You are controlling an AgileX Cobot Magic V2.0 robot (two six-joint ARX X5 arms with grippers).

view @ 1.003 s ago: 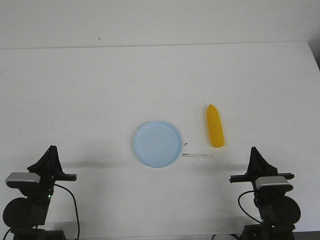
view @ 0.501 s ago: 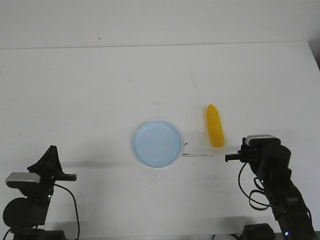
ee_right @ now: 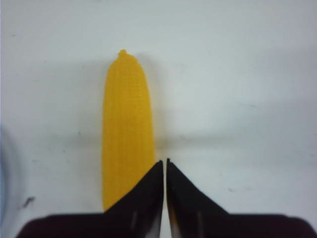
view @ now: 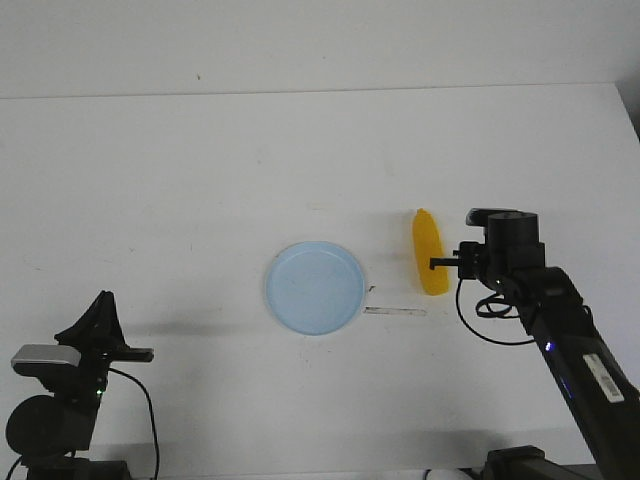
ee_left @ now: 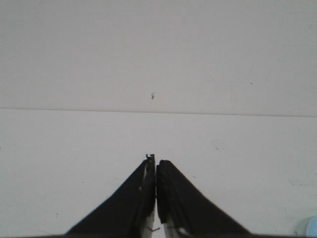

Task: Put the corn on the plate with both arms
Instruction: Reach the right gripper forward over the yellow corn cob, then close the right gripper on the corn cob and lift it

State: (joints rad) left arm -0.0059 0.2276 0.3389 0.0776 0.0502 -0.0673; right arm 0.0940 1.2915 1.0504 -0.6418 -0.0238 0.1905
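The yellow corn (view: 430, 252) lies on the white table, tapered tip pointing away, a short gap to the right of the round light-blue plate (view: 314, 288), which holds nothing. In the right wrist view my right gripper (ee_right: 165, 161) is shut and empty, its tips just beside the corn (ee_right: 128, 129) near its blunt end. My right arm's wrist (view: 508, 240) hangs just right of the corn. At the near left my left gripper (view: 103, 298) sits low, far from both; its fingers (ee_left: 148, 171) are pressed together on nothing.
A thin pale strip (view: 395, 312) and a small dark mark (view: 372, 288) lie on the table between plate and corn. The table's far edge (view: 320, 92) runs across the back, and its right edge (view: 628, 120) shows only at the far right corner.
My right arm has lifted from its low near-right rest and reached forward and left to the corn's right side. The left arm, corn and plate have not moved.
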